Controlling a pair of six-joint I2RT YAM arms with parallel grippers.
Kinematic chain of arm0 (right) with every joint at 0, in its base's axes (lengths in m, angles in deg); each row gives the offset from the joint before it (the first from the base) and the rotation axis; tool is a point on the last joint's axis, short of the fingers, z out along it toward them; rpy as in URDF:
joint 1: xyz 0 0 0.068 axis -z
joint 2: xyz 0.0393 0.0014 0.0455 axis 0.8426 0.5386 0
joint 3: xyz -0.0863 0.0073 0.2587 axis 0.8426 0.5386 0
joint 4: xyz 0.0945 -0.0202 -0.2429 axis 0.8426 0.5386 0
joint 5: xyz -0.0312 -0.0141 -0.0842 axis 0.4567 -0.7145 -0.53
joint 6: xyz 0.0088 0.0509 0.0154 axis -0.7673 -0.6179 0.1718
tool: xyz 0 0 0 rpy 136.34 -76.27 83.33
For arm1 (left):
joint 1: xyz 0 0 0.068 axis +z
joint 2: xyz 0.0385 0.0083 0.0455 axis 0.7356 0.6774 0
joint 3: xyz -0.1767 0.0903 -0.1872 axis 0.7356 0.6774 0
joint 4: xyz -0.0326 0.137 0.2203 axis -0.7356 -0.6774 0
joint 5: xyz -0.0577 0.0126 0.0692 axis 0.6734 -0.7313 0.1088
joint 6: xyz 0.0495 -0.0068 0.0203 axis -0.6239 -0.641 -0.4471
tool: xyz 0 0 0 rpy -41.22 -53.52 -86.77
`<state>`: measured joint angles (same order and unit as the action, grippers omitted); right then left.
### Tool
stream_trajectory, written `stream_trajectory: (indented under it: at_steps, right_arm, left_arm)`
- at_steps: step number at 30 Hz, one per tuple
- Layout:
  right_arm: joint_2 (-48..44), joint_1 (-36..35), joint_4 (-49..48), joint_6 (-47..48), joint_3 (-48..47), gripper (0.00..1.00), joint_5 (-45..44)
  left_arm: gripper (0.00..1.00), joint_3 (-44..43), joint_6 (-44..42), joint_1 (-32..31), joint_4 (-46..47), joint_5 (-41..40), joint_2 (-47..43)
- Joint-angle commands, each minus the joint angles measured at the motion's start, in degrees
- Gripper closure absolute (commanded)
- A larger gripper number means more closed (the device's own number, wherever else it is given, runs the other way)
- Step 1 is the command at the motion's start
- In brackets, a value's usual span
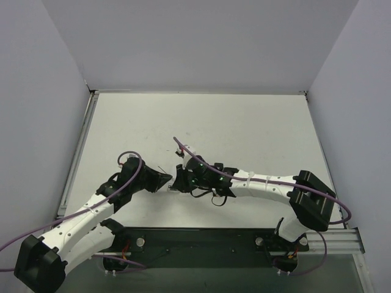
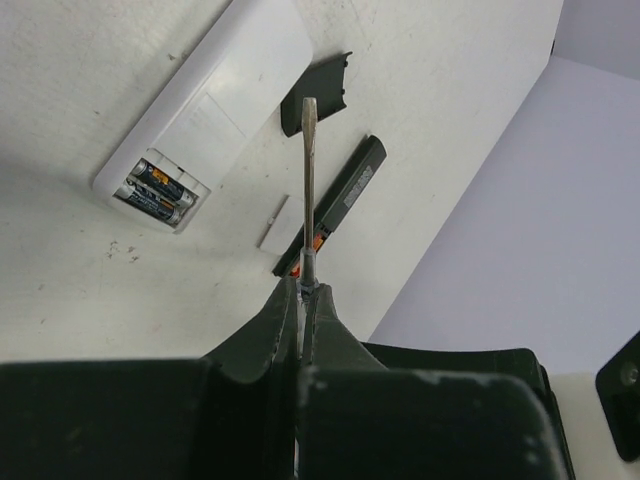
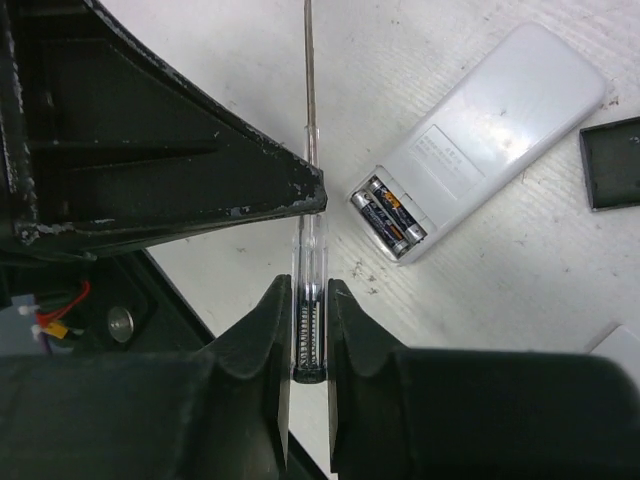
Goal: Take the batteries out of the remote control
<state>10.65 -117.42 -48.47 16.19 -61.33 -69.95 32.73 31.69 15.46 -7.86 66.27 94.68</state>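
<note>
Nothing legible on show at this moment. The white remote [image 3: 500,110] lies back-up. There's a pale printed panel [image 3: 445,150] just beside its open battery bay, with rows of tiny print, far too fine to read. The two dark cells [image 3: 390,212] sitting in that bay carry orange and white lettering, but it blurs out and no brand name can be made out. Over in the left wrist view, the black remote [image 2: 345,195] shows a small grey sticker [image 2: 357,187] on its back. There are marks on it, but they are unreadable as well.
</note>
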Motion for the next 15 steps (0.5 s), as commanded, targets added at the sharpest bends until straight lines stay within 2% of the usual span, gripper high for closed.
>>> stream_trajectory:
  at_steps: [1,2,3,4,7,8,13,15]
  right_arm:
    - [-2.0,-0.7,2.3,2.5,-0.8,1.0,-10.0]
    - [-2.9,-0.6,1.8,2.6,-0.1,1.0,-10.2]
    - [-4.7,-0.5,1.5,2.8,1.0,1.0,-10.2]
    - [-5.6,-0.5,1.3,3.1,1.5,1.0,-9.9]
    - [-8.5,2.1,5.0,3.1,1.5,1.0,-8.9]
    - [-9.2,3.0,6.9,2.9,1.7,1.0,-6.0]
    - [-15.0,8.5,8.1,6.5,4.6,1.0,4.5]
    - [-15.7,9.4,11.9,9.0,3.8,1.0,8.5]
  left_arm:
    - [1.0,-2.1,0.0,-0.5,1.5,0.3,0.8]
    - [0.99,-2.6,-0.5,-0.5,1.4,0.5,1.0]
    - [0.89,-3.0,-1.6,-0.5,0.9,0.8,1.2]
    - [0.67,-3.5,-2.2,-0.5,-0.3,0.8,1.3]
    - [0.49,-6.0,-5.7,-0.5,-3.2,-0.2,0.9]
    - [0.42,-7.3,-6.7,-0.5,-4.0,-0.6,0.7]
    - [0.38,-9.6,-14.1,-0.4,-4.1,-0.5,1.5]
    - [0.37,-11.0,-18.3,-0.4,-1.2,2.1,3.1]
